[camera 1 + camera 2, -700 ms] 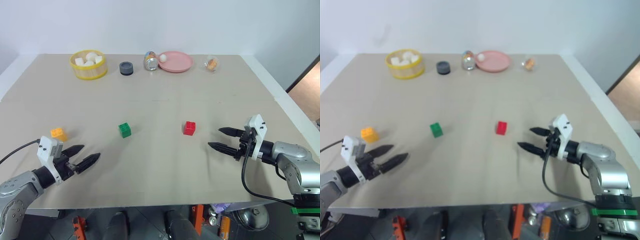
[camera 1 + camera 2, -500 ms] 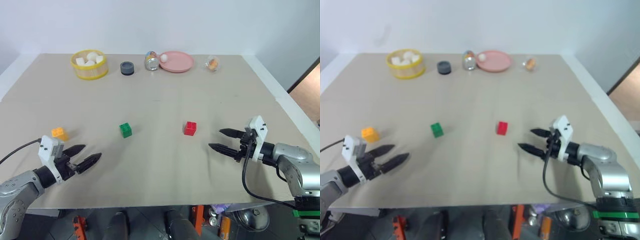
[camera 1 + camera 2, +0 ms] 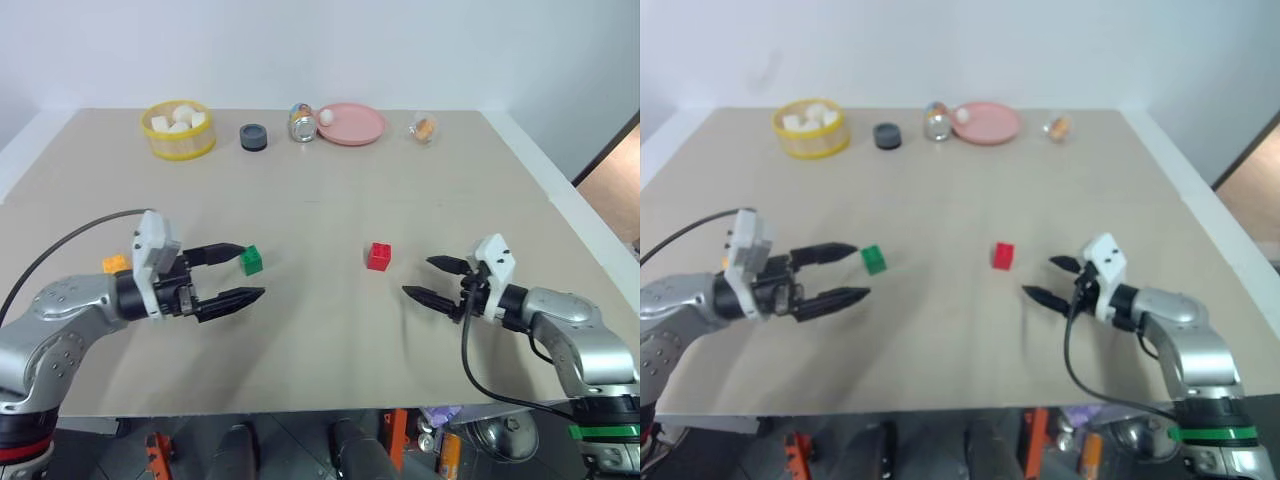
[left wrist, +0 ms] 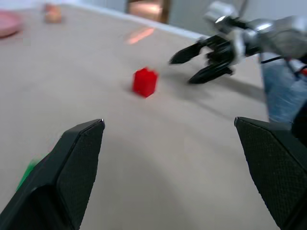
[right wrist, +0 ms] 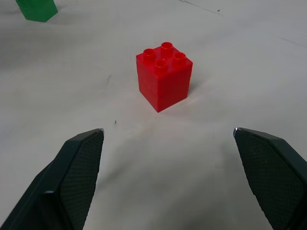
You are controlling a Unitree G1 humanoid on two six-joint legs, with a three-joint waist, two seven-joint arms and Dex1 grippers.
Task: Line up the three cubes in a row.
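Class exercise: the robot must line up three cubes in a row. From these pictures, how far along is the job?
Done: nothing visibly; no cube is held. In hand: the open left gripper is beside the green cube, and the open right gripper points at the red cube. Left: the orange cube sits apart behind the left arm, and all three stand widely spaced.

Orange cube (image 3: 113, 264) mostly hidden behind left arm, just a corner showing beside it. Green cube (image 5: 36, 9) cut off by frame edge in right wrist view. Item by pink plate (image 3: 352, 124), in clear wrap (image 3: 424, 127): too small to ID.
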